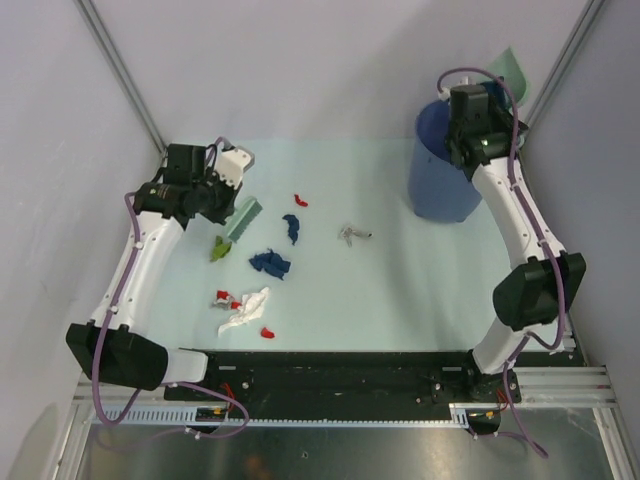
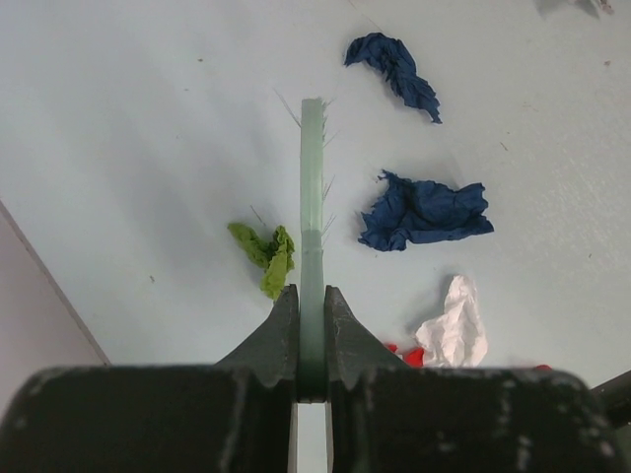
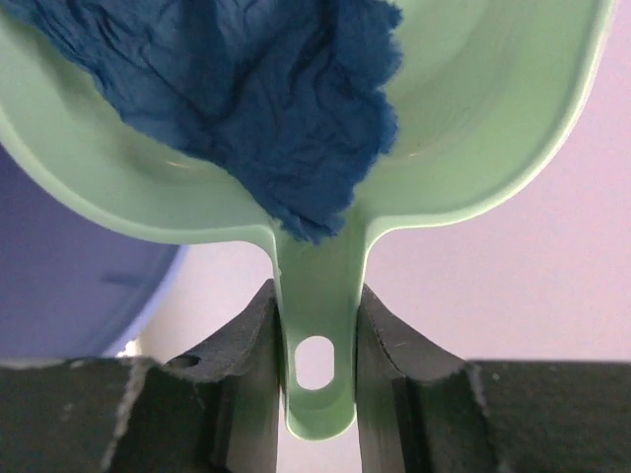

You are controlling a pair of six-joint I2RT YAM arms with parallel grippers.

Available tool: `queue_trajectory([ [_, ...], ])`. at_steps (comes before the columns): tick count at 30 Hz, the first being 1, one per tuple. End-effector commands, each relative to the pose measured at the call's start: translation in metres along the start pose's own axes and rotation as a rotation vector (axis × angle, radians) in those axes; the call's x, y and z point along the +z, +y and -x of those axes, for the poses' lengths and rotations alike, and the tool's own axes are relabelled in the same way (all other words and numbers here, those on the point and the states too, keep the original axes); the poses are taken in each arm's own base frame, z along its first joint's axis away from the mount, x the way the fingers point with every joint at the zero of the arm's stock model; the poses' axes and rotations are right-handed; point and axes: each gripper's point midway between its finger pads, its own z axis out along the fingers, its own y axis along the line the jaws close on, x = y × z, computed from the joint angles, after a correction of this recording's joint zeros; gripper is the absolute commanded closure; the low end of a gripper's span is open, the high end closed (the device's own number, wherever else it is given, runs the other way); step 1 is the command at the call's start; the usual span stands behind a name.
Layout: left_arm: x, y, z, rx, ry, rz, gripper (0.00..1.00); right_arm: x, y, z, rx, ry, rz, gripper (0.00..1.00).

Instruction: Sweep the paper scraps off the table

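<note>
Nearest the rail [image 1: 340,362], low and left of centre in the overhead view, a white crumple [image 1: 245,310] lies among red pieces [image 1: 225,296] small enough that bristles could ride over them or flick them toward the table [image 1: 400,290] edge. Just above sit two dark blue wads [image 1: 270,263] and a green scrap [image 1: 220,248], with a grey scrap [image 1: 352,234] apart toward the centre. These paper scraps are spread wide, so one stroke would likely miss some. The left gripper [image 2: 312,325] is clamped on the brush [image 2: 313,197], seen edge-on in the middle of its wrist view, green scrap to its left and blue wads to its right. A sweep now has no pan beside it and could only scatter the pile. Far off at the upper right, the right gripper [image 3: 315,325] is closed on the dustpan [image 3: 473,148] handle, above the bin [image 1: 440,170]. A blue wad [image 3: 246,89] lies in the pan near the handle, and if the tilt is off it could drop outside the bin's rim.
</note>
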Motion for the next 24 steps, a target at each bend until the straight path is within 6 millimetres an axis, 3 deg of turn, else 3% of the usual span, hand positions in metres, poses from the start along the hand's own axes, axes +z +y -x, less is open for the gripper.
queue_trajectory([
  [1,-0.011,-0.002,0.011,0.051,-0.067,-0.001,1.00,-0.012,-0.080,0.001,-0.252,-0.096,-0.248,1.00],
  [6,-0.014,-0.003,0.010,0.059,-0.074,-0.001,1.00,-0.023,-0.104,-0.001,-0.379,-0.176,-0.341,1.00],
  [10,-0.014,-0.005,0.013,0.060,-0.082,-0.014,1.00,-0.023,-0.078,0.014,-0.623,-0.337,-0.299,1.00],
  [15,-0.017,-0.004,0.017,0.056,-0.095,-0.010,1.00,-0.011,-0.059,0.008,-0.704,-0.333,-0.239,1.00],
  [18,-0.019,-0.003,0.017,0.056,-0.098,0.000,1.00,-0.011,-0.072,0.009,-0.619,-0.308,-0.294,1.00],
  [20,-0.021,-0.002,0.017,0.059,-0.098,0.007,1.00,-0.021,-0.090,0.014,-0.489,-0.313,-0.369,1.00],
  [23,-0.021,-0.001,0.016,0.059,-0.096,0.015,1.00,-0.047,-0.127,0.016,-0.172,-0.325,-0.448,1.00],
  [24,-0.022,-0.002,0.016,0.057,-0.100,0.013,1.00,-0.070,-0.143,0.027,0.051,-0.397,-0.442,1.00],
])
